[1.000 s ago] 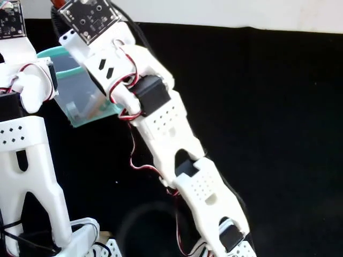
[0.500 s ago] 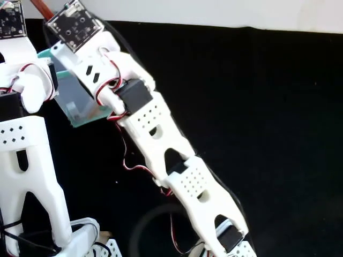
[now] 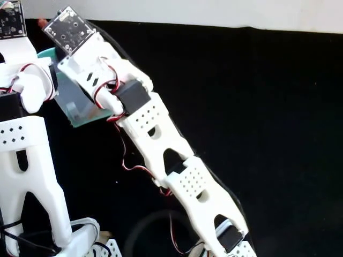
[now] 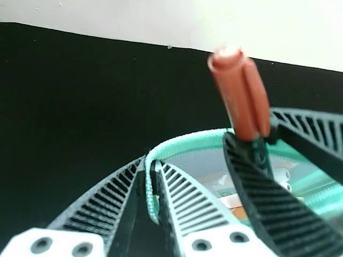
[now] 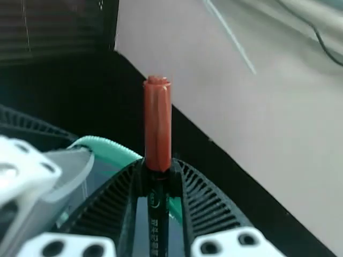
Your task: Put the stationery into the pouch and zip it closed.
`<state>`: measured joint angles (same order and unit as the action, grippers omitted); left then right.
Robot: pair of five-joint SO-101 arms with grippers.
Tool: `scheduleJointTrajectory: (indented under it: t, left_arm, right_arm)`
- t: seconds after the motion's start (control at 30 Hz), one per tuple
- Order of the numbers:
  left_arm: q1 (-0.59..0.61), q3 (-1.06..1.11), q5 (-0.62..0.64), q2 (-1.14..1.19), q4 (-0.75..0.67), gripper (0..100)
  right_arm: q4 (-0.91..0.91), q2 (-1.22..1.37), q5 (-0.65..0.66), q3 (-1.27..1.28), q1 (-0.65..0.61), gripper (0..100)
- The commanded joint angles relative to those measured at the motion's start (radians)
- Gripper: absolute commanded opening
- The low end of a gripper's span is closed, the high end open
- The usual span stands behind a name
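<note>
The clear pouch (image 3: 80, 104) with a teal zip rim lies at the table's far left. My left gripper (image 4: 150, 167) is shut on the pouch's teal rim (image 4: 185, 146), holding the mouth up. Some stationery (image 4: 231, 188) lies inside. My right gripper (image 5: 157, 172) is shut on a dark pen whose red cap (image 5: 157, 123) sticks out past the fingertips. In the left wrist view that pen (image 4: 239, 95) stands over the pouch mouth, held by the right gripper (image 4: 263, 142). From above, the red cap (image 3: 42, 22) peeks out beside the right arm's wrist camera board (image 3: 68, 29).
The black table cloth (image 3: 257, 118) stretches to the right of the right arm. A pale wall (image 3: 214, 10) runs along the table's far edge, close behind the pouch. The left arm's white body (image 3: 24, 155) stands beside the pouch.
The right arm has swung left and slightly toward the front with the pen, so the red cap now sits lower and nearer the far-left corner. The left arm and pouch stayed put.
</note>
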<state>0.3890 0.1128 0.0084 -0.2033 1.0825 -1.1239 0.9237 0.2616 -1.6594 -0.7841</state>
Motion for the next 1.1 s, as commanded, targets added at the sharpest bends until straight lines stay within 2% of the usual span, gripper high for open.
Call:
scheduleJointTrajectory:
  t: [0.0,0.43,0.53,0.67,0.9,0.97,1.07]
  left_arm:
    - [0.038,0.054,-0.008,0.076,-0.014,1]
    - [0.044,0.054,-0.008,0.076,-0.018,1]
    - [0.042,0.054,-0.008,0.076,-0.018,1]
    - [0.042,0.054,-0.008,0.076,-0.018,1]
    - [0.041,0.054,-0.008,0.076,-0.017,1]
    - [0.039,0.054,-0.008,0.076,-0.017,1]
    - [0.039,0.054,-0.008,0.076,-0.015,1]
  right_arm:
    - [-0.096,-0.018,-0.008,-0.111,0.05,0.5]
    - [-0.392,-0.018,-0.002,-0.11,0.067,0.9]
    - [-0.446,-0.018,-0.002,-0.11,0.067,3.8]
    - [-0.513,-0.019,-0.002,-0.11,0.065,16.0]
    - [-0.538,-0.084,-0.002,-0.108,0.065,46.9]
    - [-0.538,-0.12,-0.002,-0.108,0.065,51.2]
    - [-0.538,-0.166,-0.002,-0.108,0.068,52.3]
